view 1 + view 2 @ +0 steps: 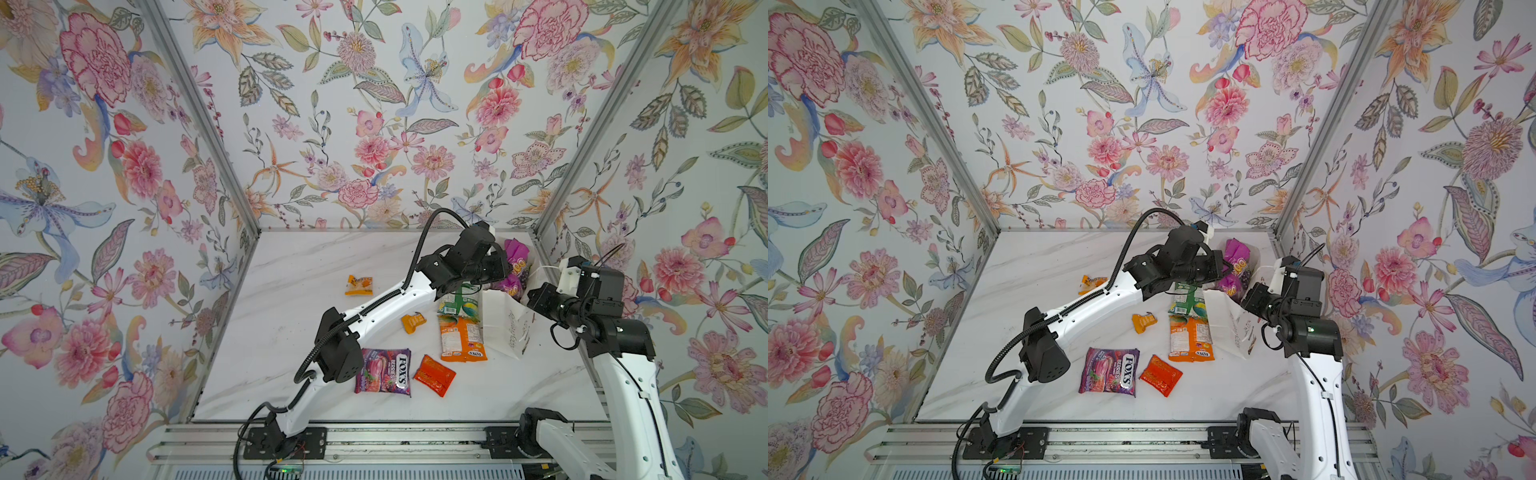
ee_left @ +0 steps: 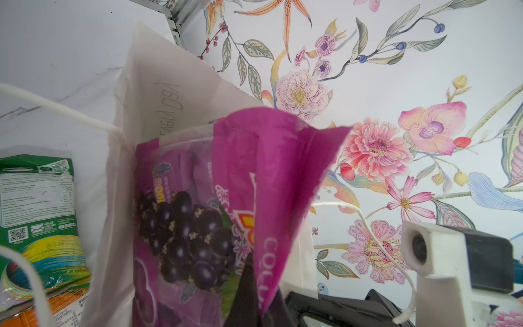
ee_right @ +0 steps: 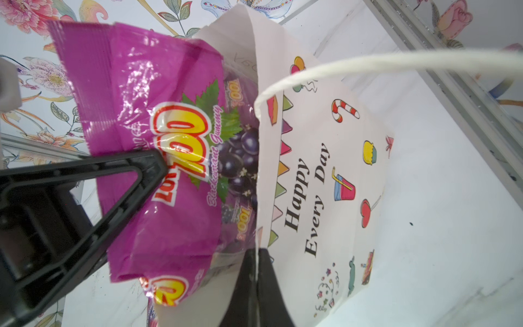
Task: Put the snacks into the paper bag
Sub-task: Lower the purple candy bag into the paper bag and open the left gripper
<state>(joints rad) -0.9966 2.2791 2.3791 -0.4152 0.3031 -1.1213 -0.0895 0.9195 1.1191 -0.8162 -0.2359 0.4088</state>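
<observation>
The tall white paper gift bag (image 1: pixel 505 332), with thin cord handles and "Happy Every Day" lettering, stands open. My right gripper (image 3: pixel 257 283) is pressed together on its front rim, holding the mouth apart. My left gripper (image 1: pixel 500 270) is pinching the large glossy purple grape gummy packet (image 3: pixel 158 113). The packet's lower end is inside the bag's mouth and its crinkled top sticks out above the rim, so I judge this one half delivered and not yet released.

Six snacks lie on the white marbled tabletop (image 1: pixel 291 291) outside the bag:
- the flat purple FOX'S berries packet (image 1: pixel 384 372), well apart from the bag
- the long orange FOX'S packet (image 1: pixel 461 338), just beside the bag's side wall
- the green plastic packet (image 1: pixel 459 301), also just beside the bag and touching the orange one
- the red-orange foil sachet (image 1: pixel 434 375), near the bag
- the orange-yellow sachet (image 1: pixel 358 286), well apart from the bag
- the small orange sachet (image 1: pixel 413 323), near the bag

I cannot tell whether anything lies deeper in the bag, so by my count most of the task remains
</observation>
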